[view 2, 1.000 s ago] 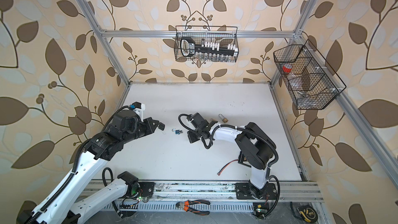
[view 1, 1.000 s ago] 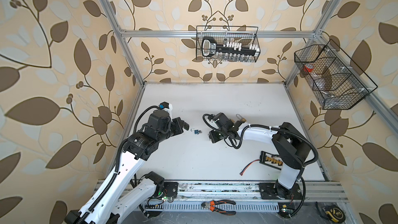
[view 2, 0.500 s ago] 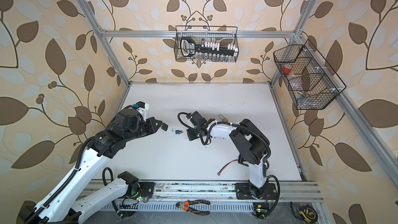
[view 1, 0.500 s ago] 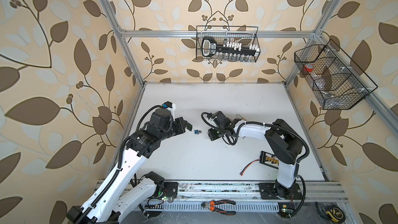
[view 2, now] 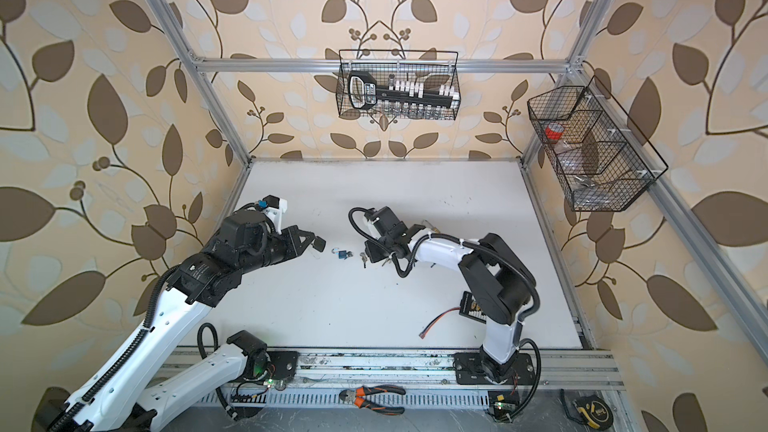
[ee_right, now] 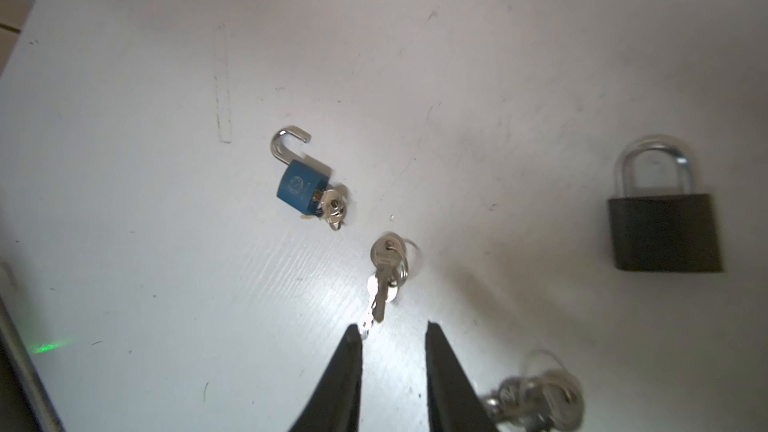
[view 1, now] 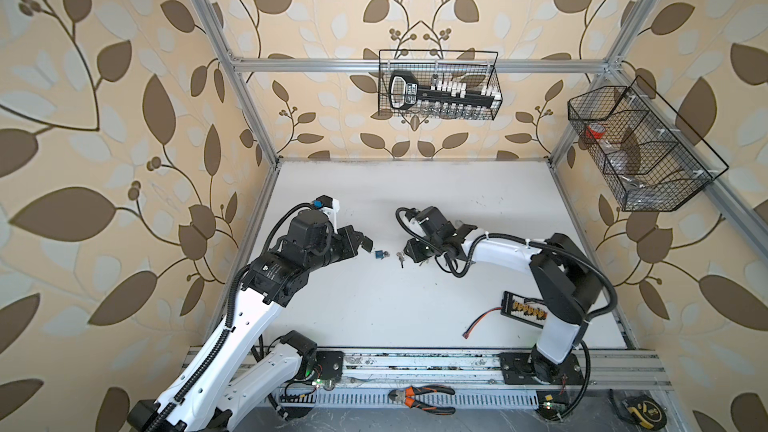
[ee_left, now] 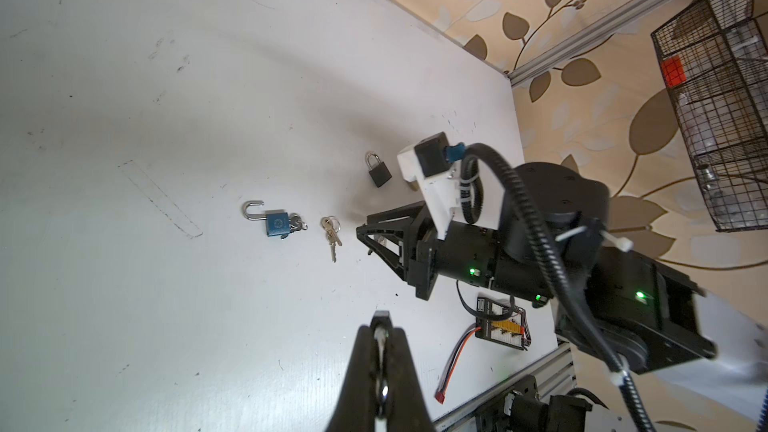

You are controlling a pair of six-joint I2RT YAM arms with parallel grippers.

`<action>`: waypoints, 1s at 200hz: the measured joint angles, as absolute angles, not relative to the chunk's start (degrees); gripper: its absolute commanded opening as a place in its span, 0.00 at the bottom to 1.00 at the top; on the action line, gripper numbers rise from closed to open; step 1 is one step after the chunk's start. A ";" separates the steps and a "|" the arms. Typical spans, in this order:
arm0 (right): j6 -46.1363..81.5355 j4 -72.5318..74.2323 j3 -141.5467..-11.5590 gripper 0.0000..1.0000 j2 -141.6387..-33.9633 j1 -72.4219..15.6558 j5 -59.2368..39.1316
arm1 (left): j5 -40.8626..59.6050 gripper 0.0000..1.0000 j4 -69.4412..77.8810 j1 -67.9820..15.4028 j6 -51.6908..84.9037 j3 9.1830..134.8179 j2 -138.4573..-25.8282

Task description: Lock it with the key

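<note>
On the left, our left end effector (view 1: pixel 366 245) hangs clenched on the shackle of a dark padlock, high above the table, just short of the blue padlock (ee_left: pixel 276 223). That padlock lies flat on the white surface (ee_left: pixel 166 76) between the two arms. Its shackle (ee_right: pixel 286 139) is sprung open and a key (ee_right: pixel 332 201) sits in the cylinder, so we take it for the lock to be closed, with neither the press nor the turn done yet. Just to its right lies a loose key bunch (ee_right: pixel 386 272). Its blade tip reaches one finger of our right end effector (ee_right: pixel 392 328), whose jaws stand parted and empty, low over the surface. We cannot tell whether tip and finger touch. Further right a black padlock (ee_right: pixel 665 234) sits shut, well apart, and a second key bunch (ee_right: pixel 536 401), blurred, lies beneath that end effector.
</note>
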State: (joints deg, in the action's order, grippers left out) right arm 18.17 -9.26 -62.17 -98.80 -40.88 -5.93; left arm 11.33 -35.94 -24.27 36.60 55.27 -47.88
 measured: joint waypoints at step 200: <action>-11.11 8.16 -37.78 0.68 -50.43 -57.06 2.42 | 24.97 0.00 -8.88 -39.83 40.75 49.58 -53.84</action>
